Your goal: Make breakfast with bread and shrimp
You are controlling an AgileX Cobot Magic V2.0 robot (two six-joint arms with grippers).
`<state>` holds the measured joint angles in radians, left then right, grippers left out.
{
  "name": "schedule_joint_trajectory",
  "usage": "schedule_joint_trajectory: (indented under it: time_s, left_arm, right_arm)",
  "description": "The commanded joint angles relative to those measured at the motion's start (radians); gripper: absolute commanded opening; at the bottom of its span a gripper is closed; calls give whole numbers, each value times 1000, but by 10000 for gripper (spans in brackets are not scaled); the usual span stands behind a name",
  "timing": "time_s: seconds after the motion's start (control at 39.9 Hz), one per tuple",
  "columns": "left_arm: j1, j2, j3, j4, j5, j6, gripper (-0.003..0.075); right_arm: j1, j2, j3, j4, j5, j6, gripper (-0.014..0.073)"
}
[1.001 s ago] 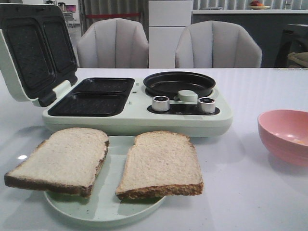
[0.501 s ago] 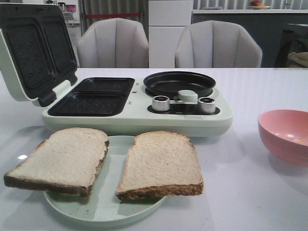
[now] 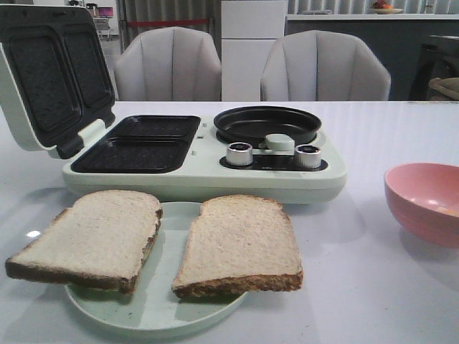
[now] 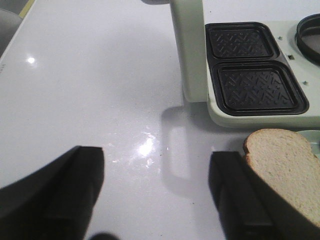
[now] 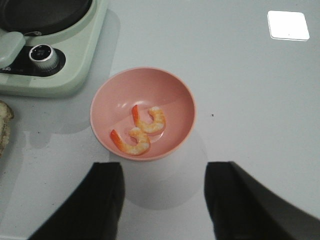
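Observation:
Two slices of bread lie on a pale green plate [image 3: 154,308] at the table's front: the left slice [image 3: 90,236] overhangs the rim, the right slice [image 3: 240,244] lies beside it. Two curled orange-pink shrimp [image 5: 140,131] rest in a pink bowl [image 5: 165,95] at the right, also seen in the front view as the pink bowl [image 3: 423,201]. My left gripper [image 4: 157,185] hangs open over bare table, its one finger next to the left bread slice [image 4: 287,165]. The right gripper [image 5: 162,192] is open, just short of the bowl, nothing between its fingers. Neither arm shows in the front view.
A pale green breakfast maker [image 3: 204,175] stands behind the plate, lid [image 3: 50,72] raised at the left, two black sandwich wells [image 3: 140,143], a round black pan [image 3: 267,123] and two knobs [image 3: 240,153]. Two grey chairs [image 3: 168,64] stand beyond the table.

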<state>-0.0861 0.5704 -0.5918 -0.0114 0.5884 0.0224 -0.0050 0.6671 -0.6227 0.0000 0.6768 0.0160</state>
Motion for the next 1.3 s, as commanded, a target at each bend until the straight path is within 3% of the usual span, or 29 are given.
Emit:
schedule_joint_trajectory:
  time_s: [0.0,0.23,0.45,0.6,0.78,0.9,1.03,1.13,1.18,1.28]
  left_arm:
    - [-25,7,-27,5,-73,2,602]
    - [-146,7,-16,11,-73,143,601]
    - [-407,8,127,30,-157,380,601]
    - [-568,89,159,192,-141,393,601]
    - [-668,297,159,296,-139,382,601]
    - [-738,441,149,518,-168,146,601]
    - [-800,572,140,956,-122,-269,601]
    - [-808,661,140,1198,-88,-516,601]
    - [-808,698,140,1296,-85,-588,601]
    - [-808,757,140,1376,-63,-604,601]
  right_arm:
    - [-4,6,-34,-9,-70,-9,538]
    - [-4,6,-34,-9,-68,-9,538]
    - [-4,6,-34,-9,-67,-9,538]
    - [-4,6,-34,-9,-67,-9,538]
    - [-4,6,-34,-9,-66,-9,538]
    - [-4,6,-34,-9,-66,-9,538]
    - [-4,6,-34,-9,-66,-9,538]
    - [-4,6,-34,-9,-65,-9,538]
    - [-4,6,-34,-9,-63,-9,538]
    - [-4,6,-34,-9,-63,-9,538]
